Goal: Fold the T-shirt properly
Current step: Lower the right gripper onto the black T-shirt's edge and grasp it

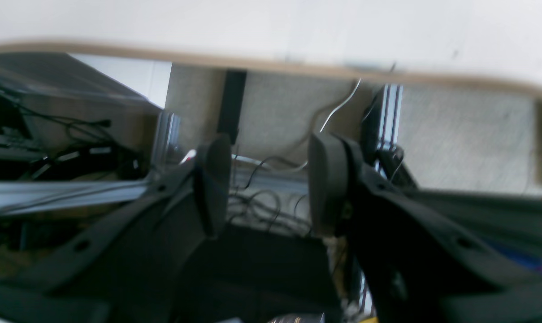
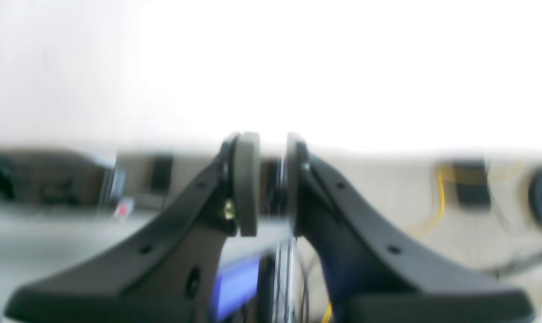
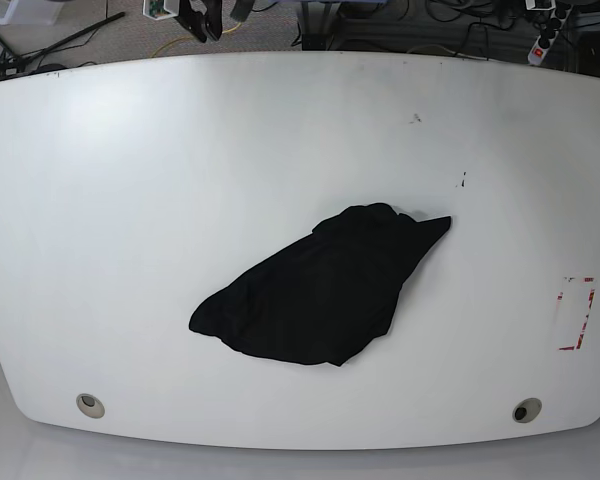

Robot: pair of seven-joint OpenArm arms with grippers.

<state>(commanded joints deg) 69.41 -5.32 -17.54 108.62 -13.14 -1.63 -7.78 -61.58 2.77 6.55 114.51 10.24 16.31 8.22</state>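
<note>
Desk: I see a wide white desk (image 3: 130, 200) filling nearly the whole base view, its curved edge near the bottom of the frame; the left wrist view shows its top and tan edge (image 1: 271, 63) across the upper part of the frame.
T-shirt: the black T-shirt (image 3: 320, 290) lies crumpled in a slanted heap just right of and below the middle of the base frame, running from lower left to upper right. I can make out no print on it. Neither wrist view shows it.
Left gripper: my left gripper (image 1: 268, 184) sits low in the left wrist frame, fingers (image 1: 327, 184) spread well apart with nothing between them; behind the gap I see carpet and loose cables (image 1: 262, 202).
Right gripper: my right gripper (image 2: 271, 184) is at the centre of the blurred right wrist frame, fingers (image 2: 246, 184) drawn near each other with a narrow gap showing, holding nothing.
Red marks: a broken red outline (image 3: 577, 312) is at the right edge of the desk.
Desk holes: two round grommets (image 3: 90, 404) sit near the lower corners.
</note>
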